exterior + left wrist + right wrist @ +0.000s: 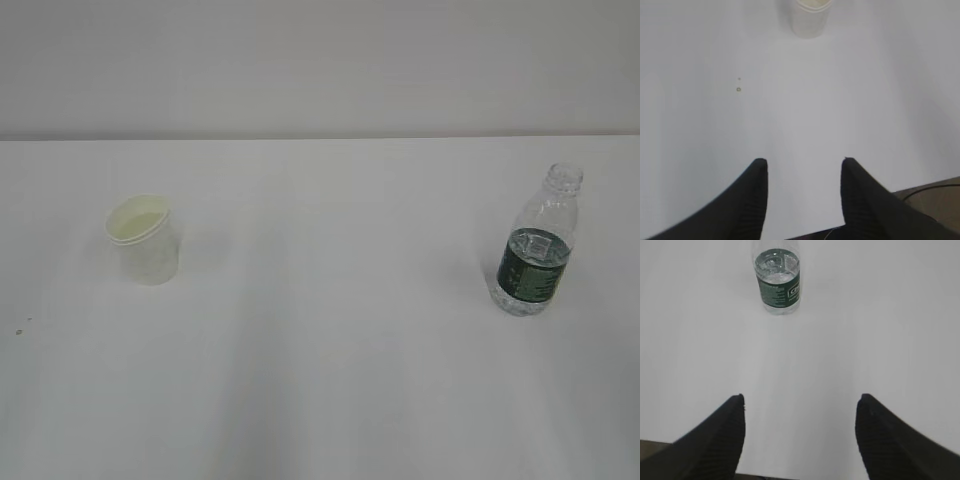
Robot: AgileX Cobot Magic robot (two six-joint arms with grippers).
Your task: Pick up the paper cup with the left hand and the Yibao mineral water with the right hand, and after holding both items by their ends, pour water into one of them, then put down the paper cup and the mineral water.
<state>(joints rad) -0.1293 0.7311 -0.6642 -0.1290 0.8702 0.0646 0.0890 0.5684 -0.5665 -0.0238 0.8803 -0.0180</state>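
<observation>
Upright, uncapped Yibao mineral water (536,256), green label unreadable, part full; paper cup (144,238) well apart; left gripper (804,167) and right gripper (800,402) spread, empty.

Left wrist view: cup (810,17) cut off by top edge, rim unseen. Right wrist view: bottle (777,282) neck cut off at top. Label text unreadable. Small specks (738,89) on bench (865,100) unidentifiable.

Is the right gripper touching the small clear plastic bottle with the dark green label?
Apart. In the right wrist view, bare white table separates the open right gripper from the bottle standing ahead.
</observation>
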